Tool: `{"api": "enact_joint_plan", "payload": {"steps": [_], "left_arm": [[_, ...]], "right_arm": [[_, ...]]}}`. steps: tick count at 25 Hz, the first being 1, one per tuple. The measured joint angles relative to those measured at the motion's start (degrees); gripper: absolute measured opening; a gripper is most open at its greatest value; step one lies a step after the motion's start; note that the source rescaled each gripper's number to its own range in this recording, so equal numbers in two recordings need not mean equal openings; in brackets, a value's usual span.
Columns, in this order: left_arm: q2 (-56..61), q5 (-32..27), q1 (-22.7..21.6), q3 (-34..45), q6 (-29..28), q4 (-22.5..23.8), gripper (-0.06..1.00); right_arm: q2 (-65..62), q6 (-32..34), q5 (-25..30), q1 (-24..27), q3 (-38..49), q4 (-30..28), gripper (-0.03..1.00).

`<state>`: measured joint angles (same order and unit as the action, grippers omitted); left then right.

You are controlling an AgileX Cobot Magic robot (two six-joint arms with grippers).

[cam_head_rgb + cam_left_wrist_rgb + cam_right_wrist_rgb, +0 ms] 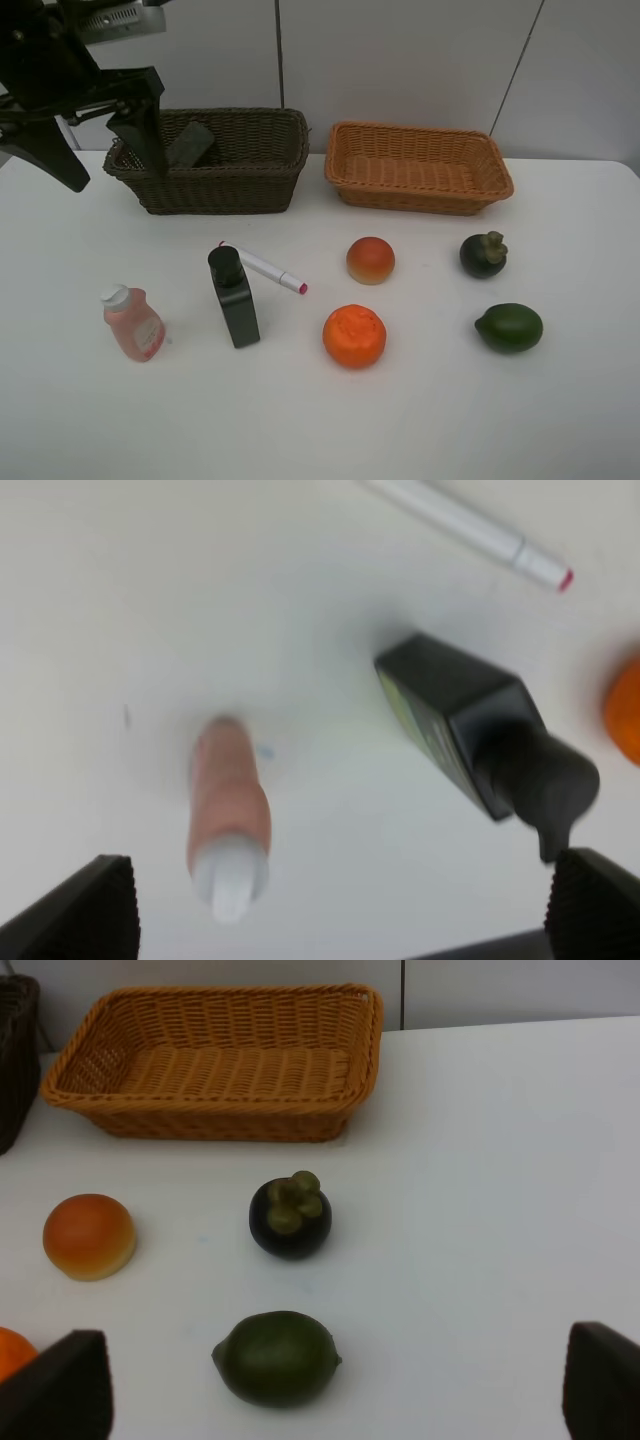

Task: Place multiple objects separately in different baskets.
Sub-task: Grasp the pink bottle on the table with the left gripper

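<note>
- Right, spotting the eraser (190, 145) lying in the dark basket (250, 190), next to the tan basket (420, 197).
- Finding the left end effector (345, 915) spread wide, pinching nothing, up high by the dark basket and looking down on the pink bottle (228, 820).
- Same for the right end effector (330, 1382): spread wide, nothing gripped, facing the mangosteen (290, 1218) and avocado (277, 1358).
- Scanning the worktop (500, 420): pink bottle, black bottle (235, 300) and marker (265, 268) on the left, peach (370, 260) and orange (354, 336) in the middle, mangosteen and avocado on the right.
- Looks like a fresh pick for the left side, most likely the pink bottle.
- Come straight down over it and straddle the body below the white cap.
- Squeeze gently, since it looks like soft plastic that could slip or tip.
- Mind the black bottle standing near, with the marker just behind it; cannot tell whether those two touch.
- Lift well above the dark basket's rim before swinging across.
- Let go low inside, beside the eraser rather than on top of it.
</note>
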<state>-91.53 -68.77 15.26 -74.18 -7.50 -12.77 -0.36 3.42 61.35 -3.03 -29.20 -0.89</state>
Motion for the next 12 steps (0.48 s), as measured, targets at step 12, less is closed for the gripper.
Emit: {"api": "enact_joint_plan", "payload": {"steps": [12], "left_arm": [[17.38, 0.00, 4.23, 21.39, 1.38, 8.05, 1.00]], "right_arm": [[0.00, 0.00, 0.00, 0.00, 0.00, 0.00, 1.00]]}}
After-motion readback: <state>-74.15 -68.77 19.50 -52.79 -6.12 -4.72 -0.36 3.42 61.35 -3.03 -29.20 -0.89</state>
